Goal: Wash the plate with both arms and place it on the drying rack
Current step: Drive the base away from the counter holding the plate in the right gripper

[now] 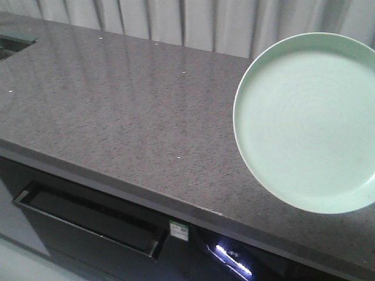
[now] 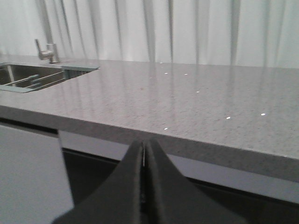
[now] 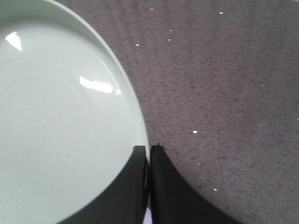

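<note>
Plate [image 1: 304, 123], one only, pale mint green, is held raised and tilted over the right side of the dark speckled worktop [image 1: 117, 105]. The jaws of the right arm [image 3: 148, 151] are pinched nearly shut on its rim. The jaws of the left arm [image 2: 144, 154] are pressed together on nothing, near the worktop's front edge. Far left lie one sink [image 2: 11, 70], one tap [image 2: 46, 50] and one drying rack [image 2: 35, 81].

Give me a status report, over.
Left gripper shut, empty. Right gripper shut on plate rim, held above countertop. Nothing blocking in view.
</note>
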